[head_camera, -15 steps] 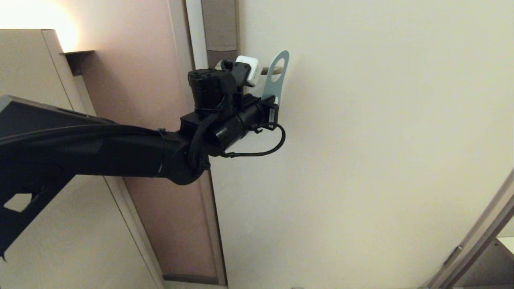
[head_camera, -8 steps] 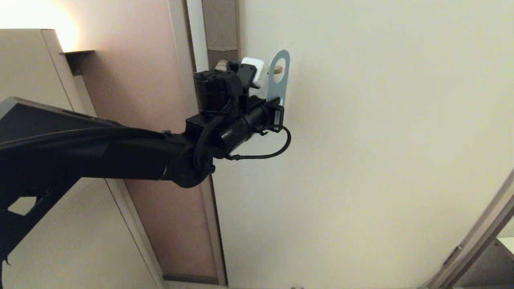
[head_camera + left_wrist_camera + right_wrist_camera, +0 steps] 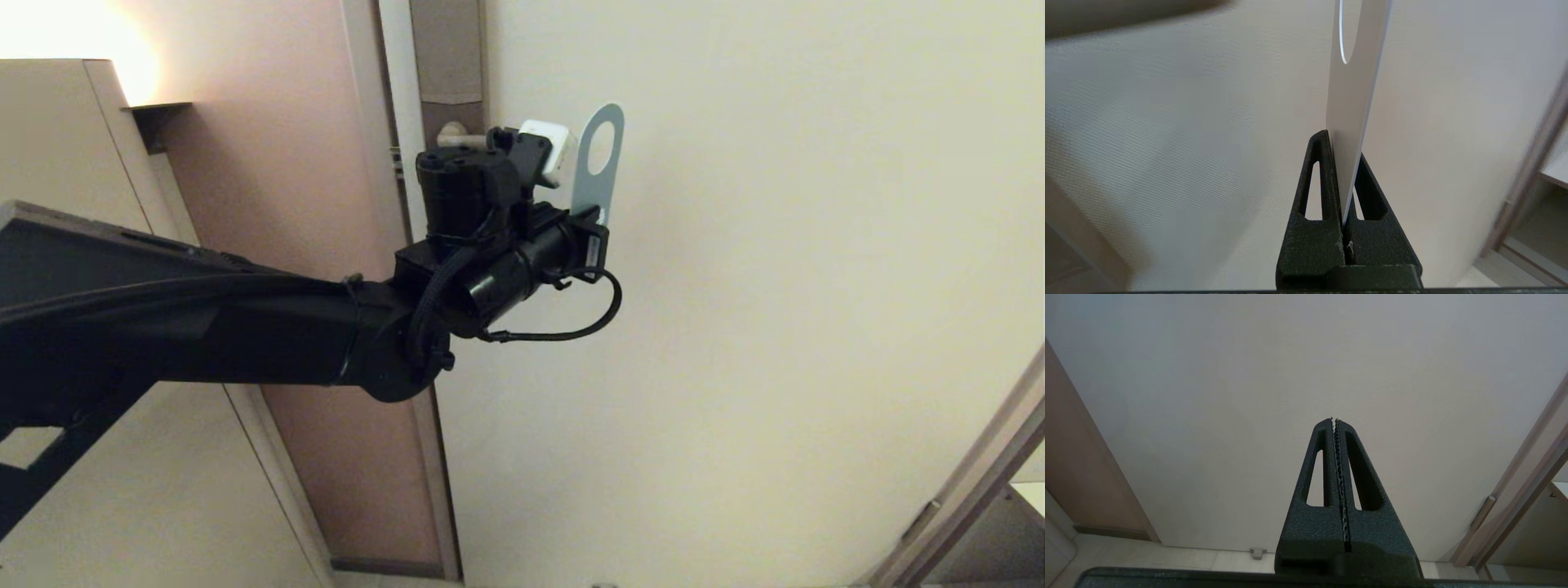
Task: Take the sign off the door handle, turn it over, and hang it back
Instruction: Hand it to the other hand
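The left gripper (image 3: 1345,179) is clamped on the lower end of the sign (image 3: 598,167), both fingers pressed flat against it. In the head view the sign stands upright in front of the pale door (image 3: 775,286), its oval hole at the top, and only door surface shows through that hole. The door handle (image 3: 457,135) sticks out from the lock plate (image 3: 447,49) further to the left, mostly hidden behind the wrist, so the sign looks clear of it rather than hanging on it. In the left wrist view the sign is seen nearly edge-on with a white face showing, while the head view shows a bluish-grey face; no lettering can be read on either.

The right gripper (image 3: 1334,424) is closed on nothing, pointed at the door lower down and out of the head view; it looks parked.

So the first step, taking the sign off, appears done. The turning over seems still to come, though which face ends up outward cannot be judged yet. After that the hole has to be lined up with the rounded end of the handle and slid back on. The grip is low on a thin flat card, so the top may sway during the turn
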Available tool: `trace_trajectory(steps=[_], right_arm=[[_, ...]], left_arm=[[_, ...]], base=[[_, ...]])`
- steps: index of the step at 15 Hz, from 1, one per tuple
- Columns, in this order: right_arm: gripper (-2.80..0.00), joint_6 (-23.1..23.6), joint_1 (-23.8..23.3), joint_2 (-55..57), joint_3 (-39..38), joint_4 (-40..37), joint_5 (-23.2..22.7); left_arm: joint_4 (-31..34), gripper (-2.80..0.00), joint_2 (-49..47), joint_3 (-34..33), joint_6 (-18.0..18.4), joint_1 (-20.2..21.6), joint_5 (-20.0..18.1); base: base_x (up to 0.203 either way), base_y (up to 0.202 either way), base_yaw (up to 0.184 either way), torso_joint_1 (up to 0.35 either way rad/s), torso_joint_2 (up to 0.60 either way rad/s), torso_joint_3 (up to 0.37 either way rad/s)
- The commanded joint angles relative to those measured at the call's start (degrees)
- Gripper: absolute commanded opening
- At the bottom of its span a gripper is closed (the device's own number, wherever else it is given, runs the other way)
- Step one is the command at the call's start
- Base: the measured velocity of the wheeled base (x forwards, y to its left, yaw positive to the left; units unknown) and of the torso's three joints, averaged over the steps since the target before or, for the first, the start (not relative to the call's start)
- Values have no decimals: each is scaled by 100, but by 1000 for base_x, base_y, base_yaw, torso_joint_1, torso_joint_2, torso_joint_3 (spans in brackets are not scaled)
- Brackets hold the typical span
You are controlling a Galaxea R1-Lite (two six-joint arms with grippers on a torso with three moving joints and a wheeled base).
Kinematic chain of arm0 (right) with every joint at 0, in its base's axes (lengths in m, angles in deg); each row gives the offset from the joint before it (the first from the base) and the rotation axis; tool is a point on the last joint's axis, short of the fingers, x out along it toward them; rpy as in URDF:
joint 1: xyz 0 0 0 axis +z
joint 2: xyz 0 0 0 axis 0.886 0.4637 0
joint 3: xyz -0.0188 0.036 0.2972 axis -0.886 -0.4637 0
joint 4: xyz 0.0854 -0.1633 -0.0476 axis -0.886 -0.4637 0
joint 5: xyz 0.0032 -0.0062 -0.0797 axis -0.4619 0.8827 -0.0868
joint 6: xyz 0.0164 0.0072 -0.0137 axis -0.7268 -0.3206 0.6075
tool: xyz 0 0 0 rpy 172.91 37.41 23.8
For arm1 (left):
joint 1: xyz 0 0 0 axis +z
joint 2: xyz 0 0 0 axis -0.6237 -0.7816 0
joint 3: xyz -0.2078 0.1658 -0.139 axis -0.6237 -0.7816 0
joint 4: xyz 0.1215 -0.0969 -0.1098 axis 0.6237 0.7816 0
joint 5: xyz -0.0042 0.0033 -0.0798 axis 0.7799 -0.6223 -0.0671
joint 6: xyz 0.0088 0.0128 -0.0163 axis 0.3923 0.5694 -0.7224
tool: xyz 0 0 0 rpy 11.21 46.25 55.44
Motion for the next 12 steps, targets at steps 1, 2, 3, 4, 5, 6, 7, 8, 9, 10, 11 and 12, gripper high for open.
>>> trace_trajectory(steps=[1,2,3,4,5,6,7,8,9,10,11,12], right_arm=[[-280,0,1,5,0,2,-1],[-280,0,1,5,0,2,-1],[-280,0,0,5,0,2,-1],[-280,0,1,5,0,2,-1],[-280,0,-5,5,0,2,-1],[-280,0,1,5,0,2,-1],[-280,0,1,5,0,2,-1],[-280,0,1,5,0,2,-1],[-280,0,-3,5,0,2,-1],[-280,0,1,5,0,2,-1],[-280,0,1,5,0,2,-1],[-280,0,1,5,0,2,-1]], left_arm=[[-35,-280,192,-250,-6,-98,-3],[-45,-280,345,-501,-23,-198,-22],[-49,-280,503,-754,-34,-292,-50],[-50,-280,685,-985,-42,-387,-111],[-45,-280,825,-1207,-43,-436,-230],[-39,-280,991,-1396,-46,-466,-417],[-22,-280,1159,-1560,-52,-497,-645],[3,-280,1326,-1711,-54,-508,-914],[50,-280,1491,-1841,-62,-512,-1178],[92,-280,1646,-1948,-108,-513,-1489],[107,-280,1809,-2009,-269,-514,-1901],[113,-280,1946,-2027,-542,-508,-2257]], base=[[0,0,0,0,0,0],[0,0,0,0,0,0],[0,0,0,0,0,0],[0,0,0,0,0,0],[0,0,0,0,0,0],[0,0,0,0,0,0],[0,0,0,0,0,0],[0,0,0,0,0,0],[0,0,0,0,0,0],[0,0,0,0,0,0],[0,0,0,0,0,0],[0,0,0,0,0,0]])
